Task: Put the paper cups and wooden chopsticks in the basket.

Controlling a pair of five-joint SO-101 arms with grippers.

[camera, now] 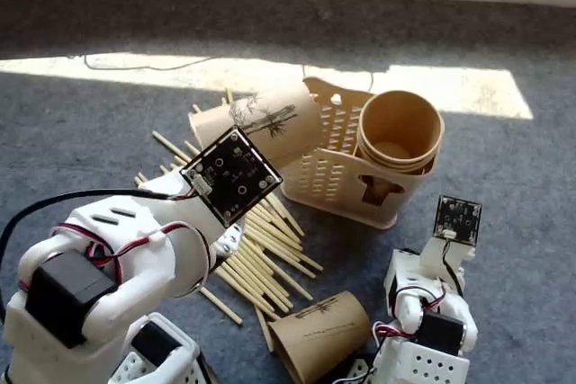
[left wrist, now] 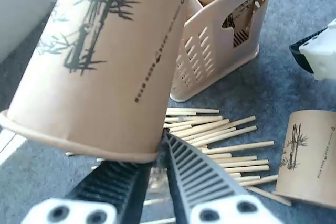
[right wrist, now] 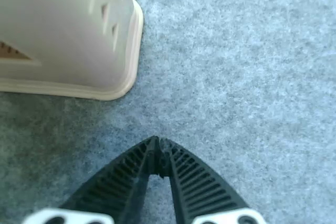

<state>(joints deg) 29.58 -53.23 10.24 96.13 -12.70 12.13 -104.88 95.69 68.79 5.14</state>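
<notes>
Cup (left wrist: 100,61) rim pinched in left jaws, beside basket (left wrist: 210,61) wall.

Held cup (left wrist: 105,61): kraft brown, black bamboo print, one line of small black print.
Near cup (camera: 319,334): same brown, same bamboo motif.
Stacked cups (camera: 400,128): plain brown inside.
Basket (camera: 346,177): pale beige, rows of slots.
Chopsticks (camera: 265,263): light raw wood.
Carpet (camera: 504,168): speckled grey-blue.
Left gripper (left wrist: 160,140), right gripper (right wrist: 157,145): black ribbed fingers, white mounts.
Wires (camera: 90,240): red, black.
</notes>
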